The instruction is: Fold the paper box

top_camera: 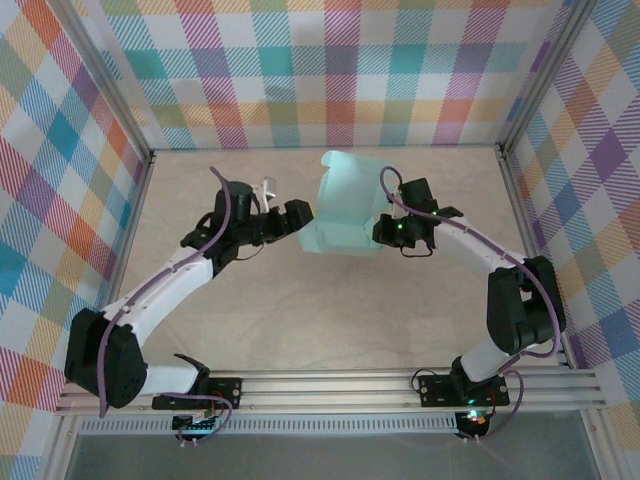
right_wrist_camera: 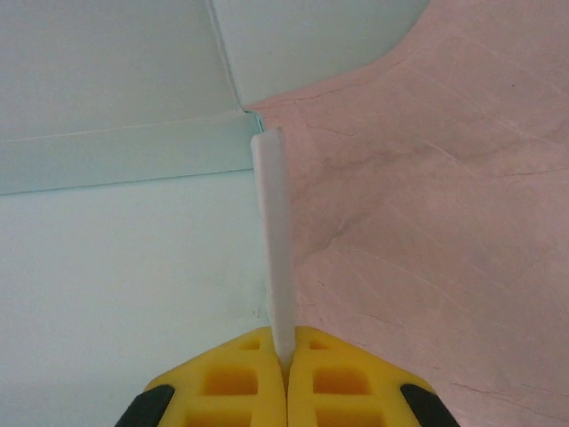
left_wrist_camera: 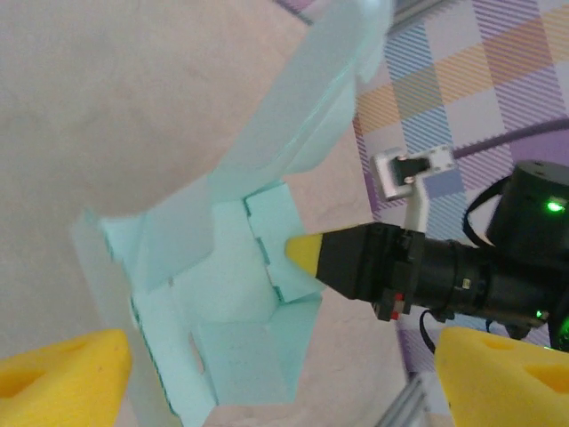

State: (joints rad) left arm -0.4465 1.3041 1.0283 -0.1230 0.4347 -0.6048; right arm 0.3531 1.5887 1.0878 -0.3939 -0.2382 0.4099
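The half-formed paper box (top_camera: pixel 345 205) is held above the table (top_camera: pixel 300 320) toward 12 o'clock, 1 tall panel (top_camera: pixel 350 170) curling up at its far side. The right gripper (right_wrist_camera: pixel 284 342), at the box's 4 o'clock, is clamped on a thin flap (right_wrist_camera: pixel 276 231). The left gripper (top_camera: pixel 300 214), at 9 o'clock, gapes wide, holding nothing. With only 1 pinch, panels may spring flat, or a tug could tear the flap.

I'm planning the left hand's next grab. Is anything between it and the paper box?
Nothing visible stands in the way. The open left hand faces the paper box directly, close to its left edge. The right hand is shut on the card's edge at the opposite side, out of the left hand's path.
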